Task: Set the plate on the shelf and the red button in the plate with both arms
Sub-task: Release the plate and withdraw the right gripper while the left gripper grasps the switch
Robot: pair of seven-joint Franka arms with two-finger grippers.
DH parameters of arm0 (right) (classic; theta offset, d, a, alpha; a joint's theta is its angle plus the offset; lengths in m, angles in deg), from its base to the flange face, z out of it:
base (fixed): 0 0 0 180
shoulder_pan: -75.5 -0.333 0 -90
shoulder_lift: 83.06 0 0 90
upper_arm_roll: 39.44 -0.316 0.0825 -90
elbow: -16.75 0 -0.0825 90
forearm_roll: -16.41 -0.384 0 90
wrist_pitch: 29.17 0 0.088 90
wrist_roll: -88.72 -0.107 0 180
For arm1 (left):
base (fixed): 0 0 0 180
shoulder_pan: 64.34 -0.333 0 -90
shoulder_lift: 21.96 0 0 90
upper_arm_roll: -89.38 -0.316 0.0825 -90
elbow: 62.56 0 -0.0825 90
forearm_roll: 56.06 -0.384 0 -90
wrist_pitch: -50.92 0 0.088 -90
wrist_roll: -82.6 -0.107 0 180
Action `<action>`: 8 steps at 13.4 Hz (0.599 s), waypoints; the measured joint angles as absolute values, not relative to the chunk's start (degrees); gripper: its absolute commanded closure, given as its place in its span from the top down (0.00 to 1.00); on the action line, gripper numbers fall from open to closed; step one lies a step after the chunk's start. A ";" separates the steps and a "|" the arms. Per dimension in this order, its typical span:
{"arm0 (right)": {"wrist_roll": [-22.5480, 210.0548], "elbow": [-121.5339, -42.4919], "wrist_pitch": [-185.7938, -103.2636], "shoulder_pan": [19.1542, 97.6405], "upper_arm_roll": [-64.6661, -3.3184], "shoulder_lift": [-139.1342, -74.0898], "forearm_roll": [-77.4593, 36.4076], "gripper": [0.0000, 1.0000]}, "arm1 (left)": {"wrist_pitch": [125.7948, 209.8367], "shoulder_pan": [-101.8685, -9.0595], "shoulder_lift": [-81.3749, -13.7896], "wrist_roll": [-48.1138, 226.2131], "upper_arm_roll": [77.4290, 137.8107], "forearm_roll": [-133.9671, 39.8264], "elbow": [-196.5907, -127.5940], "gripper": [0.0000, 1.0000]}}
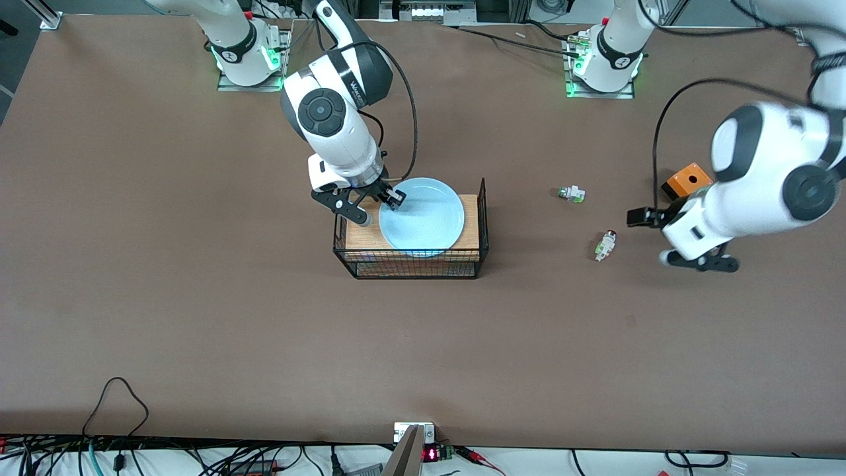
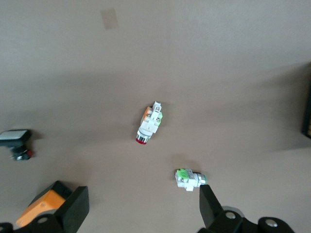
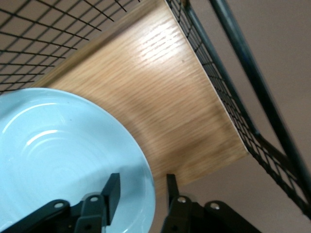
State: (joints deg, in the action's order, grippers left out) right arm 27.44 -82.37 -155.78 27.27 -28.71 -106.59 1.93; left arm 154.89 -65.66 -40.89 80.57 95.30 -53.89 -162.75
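While the plate (image 1: 423, 215) already sits on the wooden board (image 1: 470, 218) inside the black wire basket (image 1: 413, 264), roughly mid-bench and a bit toward the edge where the arm bases stand, that half of the job looks close to done but not released. The right gripper (image 1: 377, 203) is at the plate's rim on the side toward the right arm's end of the bench; in the right wrist view the two fingers (image 3: 112, 191) straddle the rim with a narrow gap, one over the plate's inner surface and one outside over the board. I read that as a light pinch or just letting go; contact on both sides isn't clear, so I cannot tell if it grips. The red button (image 1: 605, 245) part is not picked up: it lies on its side on the bare bench toward the left arm's end, nearer the front camera than the similar white-green part (image 1: 572, 194) with no red cap. The left gripper (image 1: 674, 241) hangs just beside the red button, spread wide and empty, over the bench close to an orange box (image 1: 687, 180). A black part with a white cap (image 2: 15, 138) shows at the margin of the left wrist view. Left to do, by my judgement: free the plate, grab the button, place it.
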 measured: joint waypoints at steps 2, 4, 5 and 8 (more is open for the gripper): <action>26.62 -82.24 -157.01 27.43 -28.53 -106.59 1.92 0.94 | 156.84 -65.65 -44.60 76.78 95.31 -53.89 -163.22 1.00; 25.43 -81.42 -157.43 27.55 -28.27 -106.50 1.92 1.00 | 161.30 -65.64 -48.15 72.84 95.31 -53.89 -164.27 1.00; 25.24 -80.70 -157.54 27.54 -28.19 -106.43 1.91 1.00 | 164.83 -65.63 -49.78 69.69 95.32 -53.89 -165.49 1.00; 23.82 -77.73 -157.64 27.49 -27.55 -105.89 -1.68 1.00 | 172.88 -65.84 -54.47 60.77 95.24 -53.89 -167.82 1.00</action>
